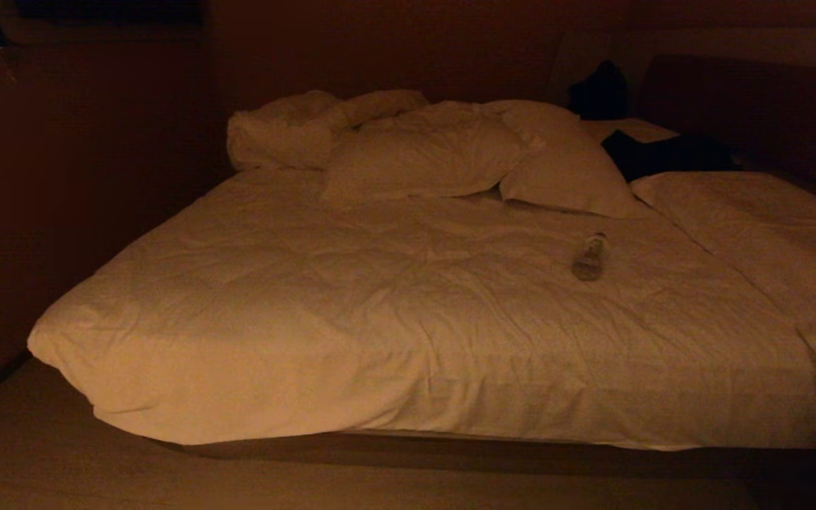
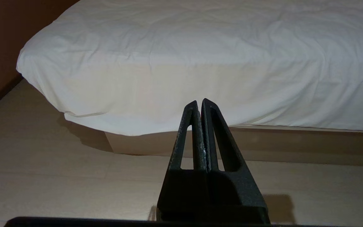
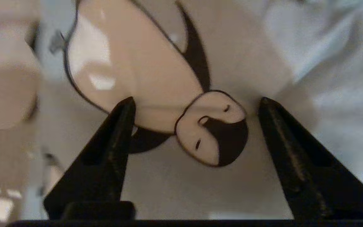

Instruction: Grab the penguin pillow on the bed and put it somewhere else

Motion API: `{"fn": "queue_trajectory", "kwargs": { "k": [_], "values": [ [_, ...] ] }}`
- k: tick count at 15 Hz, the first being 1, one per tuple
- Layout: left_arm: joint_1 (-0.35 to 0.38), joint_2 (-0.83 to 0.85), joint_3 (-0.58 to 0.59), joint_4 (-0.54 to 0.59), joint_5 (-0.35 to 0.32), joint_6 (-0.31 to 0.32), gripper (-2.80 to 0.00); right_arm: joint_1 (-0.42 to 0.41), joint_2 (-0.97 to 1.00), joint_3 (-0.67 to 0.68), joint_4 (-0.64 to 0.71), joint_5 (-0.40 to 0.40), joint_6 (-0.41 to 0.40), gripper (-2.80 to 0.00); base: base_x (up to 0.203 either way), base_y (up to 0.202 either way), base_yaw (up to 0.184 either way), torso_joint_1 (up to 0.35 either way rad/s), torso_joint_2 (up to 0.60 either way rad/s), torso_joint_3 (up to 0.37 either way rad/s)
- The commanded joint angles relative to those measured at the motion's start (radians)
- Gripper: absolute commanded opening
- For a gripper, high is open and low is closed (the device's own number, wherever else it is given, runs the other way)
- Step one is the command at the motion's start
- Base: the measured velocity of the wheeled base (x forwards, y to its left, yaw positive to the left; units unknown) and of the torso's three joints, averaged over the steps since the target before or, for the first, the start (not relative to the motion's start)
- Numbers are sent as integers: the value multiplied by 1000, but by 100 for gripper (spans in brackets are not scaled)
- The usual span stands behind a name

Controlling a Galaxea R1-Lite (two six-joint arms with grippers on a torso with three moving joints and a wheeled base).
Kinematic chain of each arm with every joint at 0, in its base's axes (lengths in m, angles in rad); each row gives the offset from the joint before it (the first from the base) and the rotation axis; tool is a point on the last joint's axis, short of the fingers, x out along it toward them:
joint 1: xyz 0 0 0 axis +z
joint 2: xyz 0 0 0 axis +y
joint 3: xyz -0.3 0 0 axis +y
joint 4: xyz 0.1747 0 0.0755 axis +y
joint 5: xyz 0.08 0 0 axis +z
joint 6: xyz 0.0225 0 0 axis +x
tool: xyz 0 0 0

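The bed (image 1: 408,304) is filling most of my head view, its wrinkled white duvet (image 1: 351,340) hanging over the near edge and nearly reaching the pale floor (image 1: 61,467). At the far end, rumpled plain white pillows (image 1: 429,152) are lying heaped together, and a second white cover (image 1: 769,234) is spreading across the right side. Dark clothing (image 1: 663,156) is lying beyond that cover, near the headboard. A small clear bottle (image 1: 588,256) is lying on its side on the duvet, just in front of the pillows.

The penguin pillow (image 3: 175,176) is not appearing in my head view; I am seeing it only through my right wrist view, very close, with one printed black-and-white penguin (image 3: 156,88) sitting right before my right claw (image 3: 197,105). White bedding (image 3: 336,63) is showing beside the pillow there. My right claw is standing spread wide, its two fingers apart on either side of the penguin's head, gripping nothing.

My left claw (image 2: 199,104) is hanging low in front of the bed's near edge, above the floor, its fingers pressed together and empty.
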Motion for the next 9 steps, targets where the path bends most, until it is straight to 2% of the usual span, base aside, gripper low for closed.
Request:
{"fn": "queue_trajectory", "kwargs": {
  "k": [1,9],
  "values": [
    [1,-1,0,0,0,0,-280,3,81,-8,-5,-33,-32,0,0,0,0,0,0,0],
    [1,0,0,0,0,0,-280,2,54,-3,-13,-35,-26,0,0,0,0,0,0,0]
  ]
}}
